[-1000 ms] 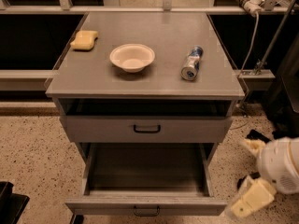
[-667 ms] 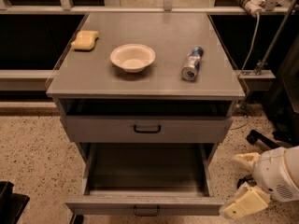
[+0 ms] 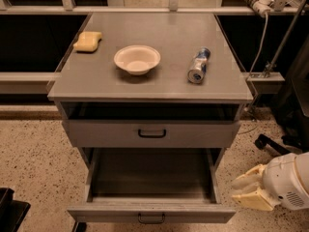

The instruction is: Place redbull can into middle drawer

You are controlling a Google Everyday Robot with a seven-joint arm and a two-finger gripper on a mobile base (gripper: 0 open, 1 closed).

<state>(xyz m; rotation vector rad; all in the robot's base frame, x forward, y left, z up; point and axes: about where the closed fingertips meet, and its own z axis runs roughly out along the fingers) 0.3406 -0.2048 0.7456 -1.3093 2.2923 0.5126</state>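
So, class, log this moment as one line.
can: lying on cabinet top, beside bowl | middle drawer: open, empty | gripper: low, beside drawer front

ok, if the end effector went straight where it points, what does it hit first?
Likely the right side of the open middle drawer; the end effector sits low right, pointing left. Depth unclear.

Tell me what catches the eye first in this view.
The middle drawer stands pulled wide open, nothing visible inside. On the cabinet top the redbull can lies on its side, right of a white bowl. The end effector hangs low at the right, beside that drawer, far from the can.
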